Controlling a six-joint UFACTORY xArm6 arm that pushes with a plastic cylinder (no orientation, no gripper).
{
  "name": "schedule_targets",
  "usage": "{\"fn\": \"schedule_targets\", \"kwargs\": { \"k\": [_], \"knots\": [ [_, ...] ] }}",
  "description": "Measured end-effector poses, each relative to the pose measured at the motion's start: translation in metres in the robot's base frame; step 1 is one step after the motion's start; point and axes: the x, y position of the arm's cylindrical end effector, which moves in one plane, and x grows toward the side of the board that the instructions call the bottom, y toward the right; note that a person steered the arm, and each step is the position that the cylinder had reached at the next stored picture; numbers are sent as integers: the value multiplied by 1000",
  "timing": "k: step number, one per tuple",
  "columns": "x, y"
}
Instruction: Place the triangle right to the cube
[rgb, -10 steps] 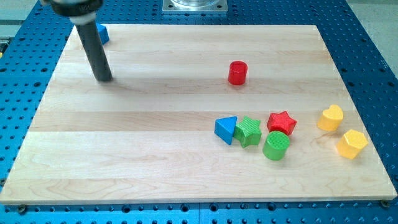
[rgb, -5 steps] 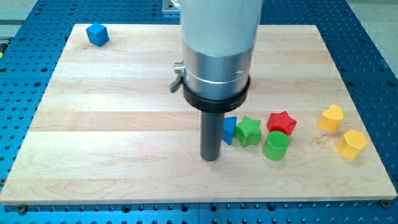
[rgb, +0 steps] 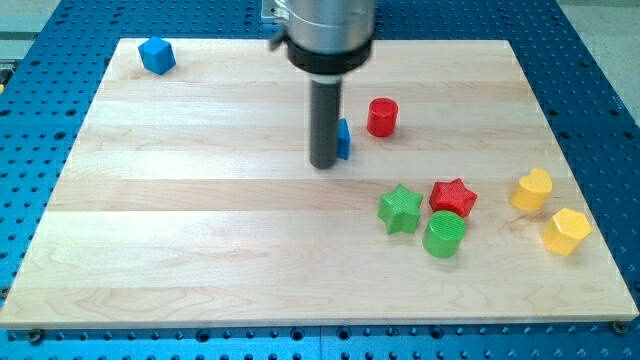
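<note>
The blue cube (rgb: 156, 54) sits at the top left corner of the wooden board (rgb: 200, 230). The blue triangle (rgb: 343, 139) lies near the board's middle top, mostly hidden behind my rod, with only its right edge showing. My tip (rgb: 323, 163) rests on the board right against the triangle's left side, far to the right of the cube.
A red cylinder (rgb: 382, 117) stands just right of the triangle. A green star (rgb: 400, 209), a red star (rgb: 453, 197) and a green cylinder (rgb: 443, 234) cluster at the lower right. Two yellow blocks (rgb: 531, 189) (rgb: 566, 231) lie near the right edge.
The triangle has moved up from beside the green star to beside the red cylinder. My tip went from the top left, down to the triangle, then up with it.
</note>
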Motion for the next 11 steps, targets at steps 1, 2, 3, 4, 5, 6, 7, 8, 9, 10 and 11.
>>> {"fn": "schedule_targets", "kwargs": {
  "k": [1, 2, 3, 4, 5, 6, 7, 8, 9, 10, 11],
  "knots": [
    [-3, 30],
    [27, 54],
    [24, 61],
    [-1, 39],
    [-21, 6],
    [-15, 3],
    [1, 22],
    [8, 52],
    [1, 113],
    [-53, 85],
    [-72, -8]
  ]
}}
